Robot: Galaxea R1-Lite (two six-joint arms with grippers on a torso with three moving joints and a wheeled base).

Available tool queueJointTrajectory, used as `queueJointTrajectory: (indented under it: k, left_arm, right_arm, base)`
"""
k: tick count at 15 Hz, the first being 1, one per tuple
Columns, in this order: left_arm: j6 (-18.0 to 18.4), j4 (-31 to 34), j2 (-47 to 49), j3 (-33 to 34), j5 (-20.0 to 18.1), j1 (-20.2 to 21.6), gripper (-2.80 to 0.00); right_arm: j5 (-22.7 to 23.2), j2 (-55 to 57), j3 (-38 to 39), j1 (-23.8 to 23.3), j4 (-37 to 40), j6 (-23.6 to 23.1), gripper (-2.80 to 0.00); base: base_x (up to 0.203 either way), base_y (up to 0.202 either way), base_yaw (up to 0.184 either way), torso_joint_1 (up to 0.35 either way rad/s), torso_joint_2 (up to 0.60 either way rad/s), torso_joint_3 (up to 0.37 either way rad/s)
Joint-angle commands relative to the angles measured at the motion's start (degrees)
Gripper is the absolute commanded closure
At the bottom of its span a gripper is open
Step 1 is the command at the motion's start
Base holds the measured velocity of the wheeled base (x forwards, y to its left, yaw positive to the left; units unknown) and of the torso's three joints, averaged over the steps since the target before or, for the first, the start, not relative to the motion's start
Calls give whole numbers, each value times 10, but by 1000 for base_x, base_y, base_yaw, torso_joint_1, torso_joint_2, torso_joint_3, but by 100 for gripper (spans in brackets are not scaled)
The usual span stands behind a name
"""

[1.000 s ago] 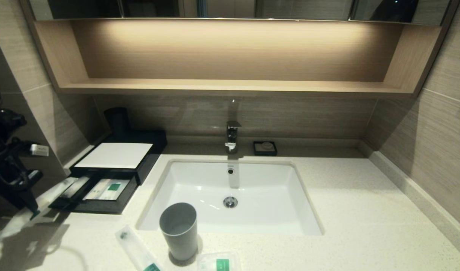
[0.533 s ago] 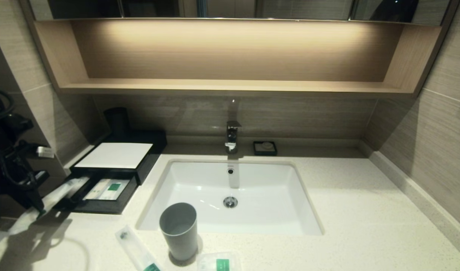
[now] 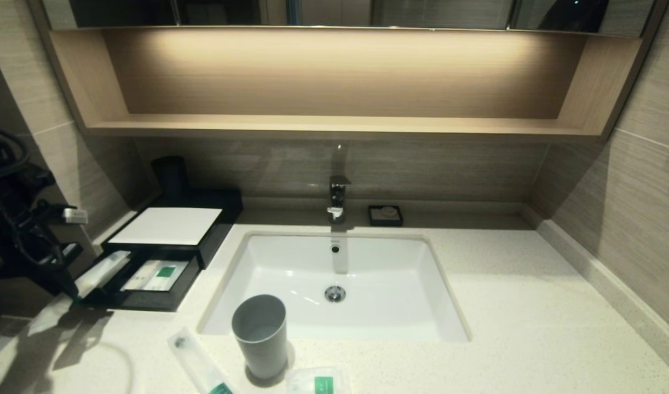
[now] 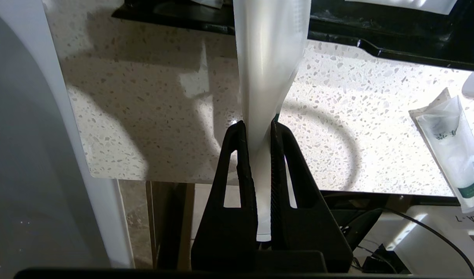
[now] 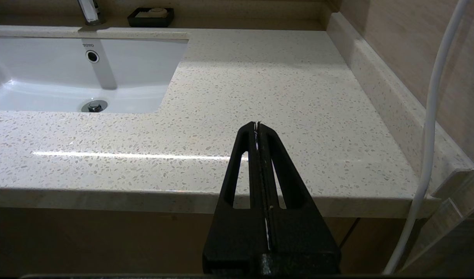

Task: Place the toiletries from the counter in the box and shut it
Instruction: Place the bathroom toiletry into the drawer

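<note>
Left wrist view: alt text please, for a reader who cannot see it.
The black left end effector is shut on a long translucent white plastic packet, held over the cream speckled stone counter toward the black box's open drawer. Another green-labelled packet lies on the counter.

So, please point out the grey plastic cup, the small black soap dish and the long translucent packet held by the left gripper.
Grey plastic cup (image 3: 259,335), head view, on its side wall.
Small black soap dish (image 3: 385,215), head view, on its middle.
Long translucent packet (image 4: 269,58), left wrist view, on its flat wrapping above the fingers.
</note>
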Motion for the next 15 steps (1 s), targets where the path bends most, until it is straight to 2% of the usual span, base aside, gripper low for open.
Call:
queueJointTrajectory:
  k: [1,15]
  left_arm:
    - [2,-6,1,0,-1,0,0]
    - [6,-61,21,-3,-1,-11,0]
  right_arm:
    - [0,0,1,0,0,0,0]
    - [0,0,1,0,0,0,0]
  base:
    - [0,0,0,0,0,0]
    - [0,0,0,0,0,0]
